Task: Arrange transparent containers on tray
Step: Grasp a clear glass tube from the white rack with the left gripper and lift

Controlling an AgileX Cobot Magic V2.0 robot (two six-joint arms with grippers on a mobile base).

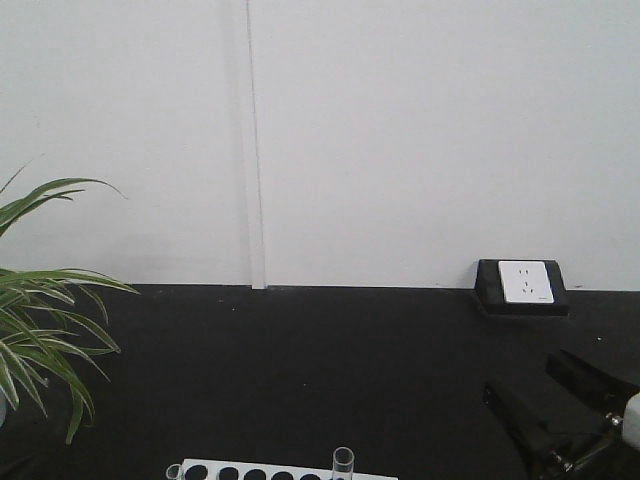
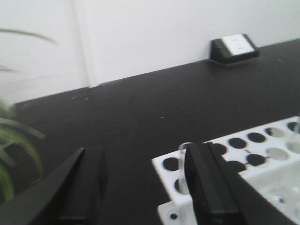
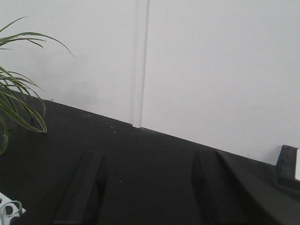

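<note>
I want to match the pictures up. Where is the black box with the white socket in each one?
Front view: socket box right of middle, against the wall.
Left wrist view: top right, against the wall.
Right wrist view: cut off at the right edge.
Shared landmark: the green plant on the left.

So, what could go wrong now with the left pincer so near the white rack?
The left pincer is open, one finger close beside a glass tube standing in the white rack; closing or swinging could tip or crack it. The plant leaves are near its other side and might be brushed.
</note>
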